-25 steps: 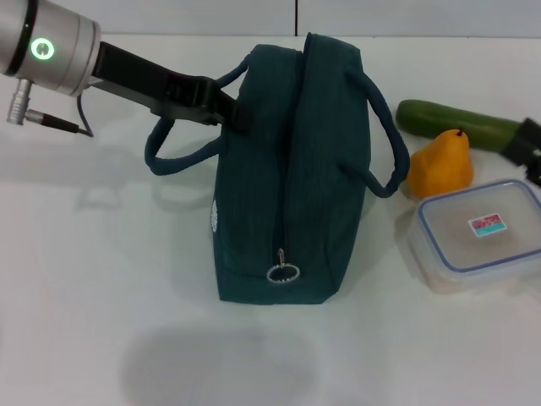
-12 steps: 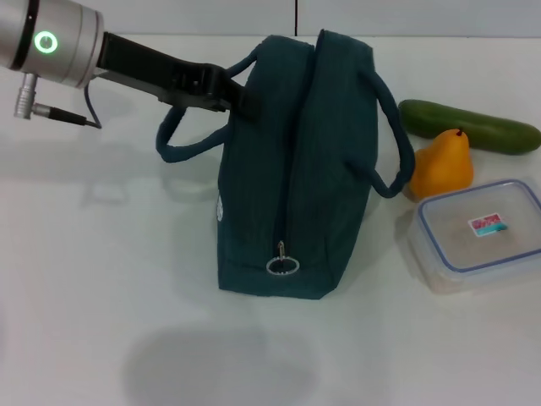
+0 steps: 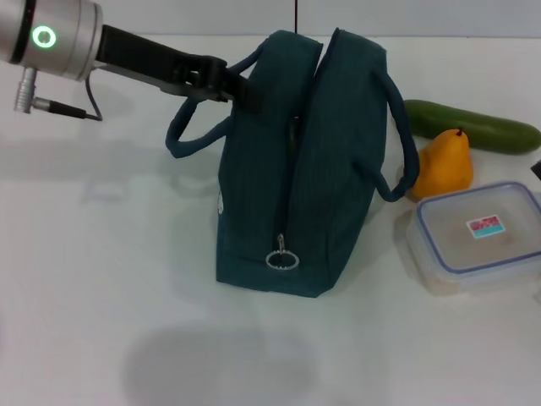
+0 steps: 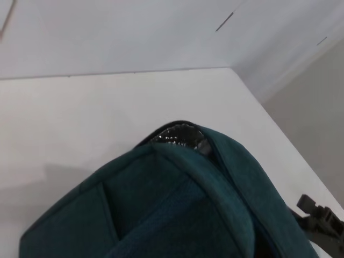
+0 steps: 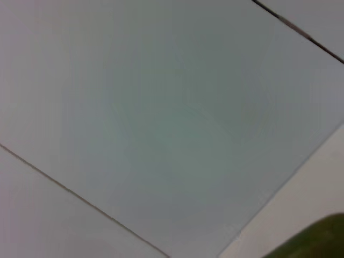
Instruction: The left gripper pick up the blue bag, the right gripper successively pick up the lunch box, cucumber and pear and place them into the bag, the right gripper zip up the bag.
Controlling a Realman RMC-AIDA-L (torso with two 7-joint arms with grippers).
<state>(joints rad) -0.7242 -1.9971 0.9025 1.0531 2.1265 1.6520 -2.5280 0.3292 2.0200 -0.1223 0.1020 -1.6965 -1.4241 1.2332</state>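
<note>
The blue bag [image 3: 296,169] stands upright in the middle of the white table, its top seam gaping a little and its zip pull [image 3: 281,258] hanging at the near end. My left gripper [image 3: 239,90] is shut on the bag's left side, between the ends of the handle. The left wrist view looks down on the bag's top [image 4: 177,215] with silver lining [image 4: 177,133] showing. To the bag's right lie the cucumber [image 3: 473,127], the orange pear [image 3: 444,165] and the clear lunch box [image 3: 478,237]. Only a dark sliver of the right gripper [image 3: 537,169] shows at the right edge.
The bag's right handle [image 3: 404,144] hangs close to the pear. In the right wrist view there is only pale wall and table, with a green corner of the cucumber [image 5: 322,239]. Open table lies left of and in front of the bag.
The left gripper has pulled the bag's left side up and to the right, so the bag's top leaned right and spread further open. The right gripper drew back to the frame's right edge.
</note>
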